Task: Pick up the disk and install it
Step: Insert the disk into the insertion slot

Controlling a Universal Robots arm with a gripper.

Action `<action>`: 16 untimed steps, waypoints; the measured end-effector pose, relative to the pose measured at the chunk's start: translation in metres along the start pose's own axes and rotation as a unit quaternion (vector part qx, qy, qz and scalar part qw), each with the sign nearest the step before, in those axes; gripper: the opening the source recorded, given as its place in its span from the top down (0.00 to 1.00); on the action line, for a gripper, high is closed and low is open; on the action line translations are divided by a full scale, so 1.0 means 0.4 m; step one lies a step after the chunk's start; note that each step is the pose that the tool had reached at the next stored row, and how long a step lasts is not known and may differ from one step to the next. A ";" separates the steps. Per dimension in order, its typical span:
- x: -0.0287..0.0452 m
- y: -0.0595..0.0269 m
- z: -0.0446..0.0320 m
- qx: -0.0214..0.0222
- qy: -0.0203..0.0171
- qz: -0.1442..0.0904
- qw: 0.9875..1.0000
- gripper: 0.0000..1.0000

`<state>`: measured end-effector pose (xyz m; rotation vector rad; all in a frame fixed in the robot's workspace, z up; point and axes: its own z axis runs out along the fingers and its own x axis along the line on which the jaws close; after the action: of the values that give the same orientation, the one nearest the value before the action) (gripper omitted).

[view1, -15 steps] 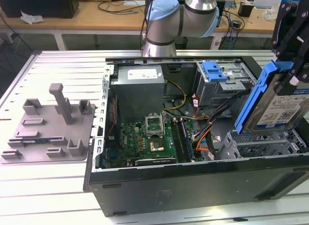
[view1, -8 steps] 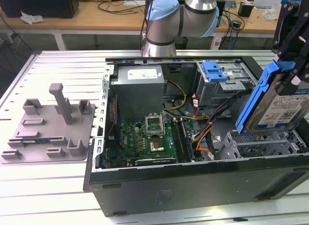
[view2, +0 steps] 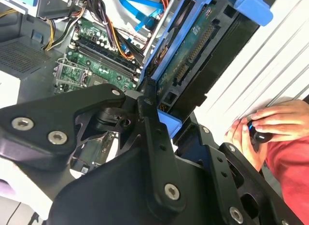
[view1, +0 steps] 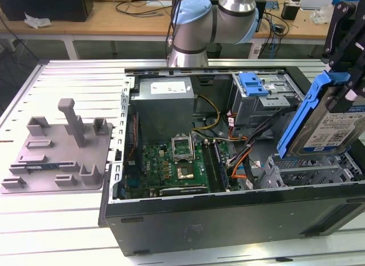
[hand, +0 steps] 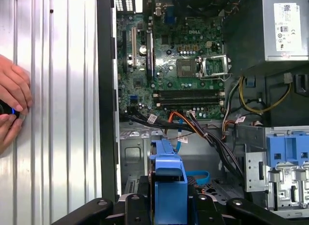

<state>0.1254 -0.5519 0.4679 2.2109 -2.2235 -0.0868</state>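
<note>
Exterior view: a slatted table (view1: 68,226) carries the open computer case (view1: 228,220), with its motherboard (view1: 165,163) exposed. At the exterior view's right end of the case, the disk (view1: 333,129) hangs tilted on edge over the grey bay (view1: 311,169), clamped in the gripper (view1: 345,77). In the first wrist view, a person's hands (hand: 13,97) rest on the table.
</note>
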 end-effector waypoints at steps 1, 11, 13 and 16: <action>0.000 -0.001 0.000 -0.001 0.000 -0.001 1.000 0.64; 0.000 -0.002 0.000 -0.002 0.000 -0.008 1.000 0.64; 0.000 -0.002 0.000 -0.003 0.000 -0.009 1.000 0.64; 0.000 -0.002 0.000 -0.003 0.001 -0.010 1.000 0.64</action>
<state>0.1262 -0.5520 0.4677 2.2306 -2.1977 -0.0913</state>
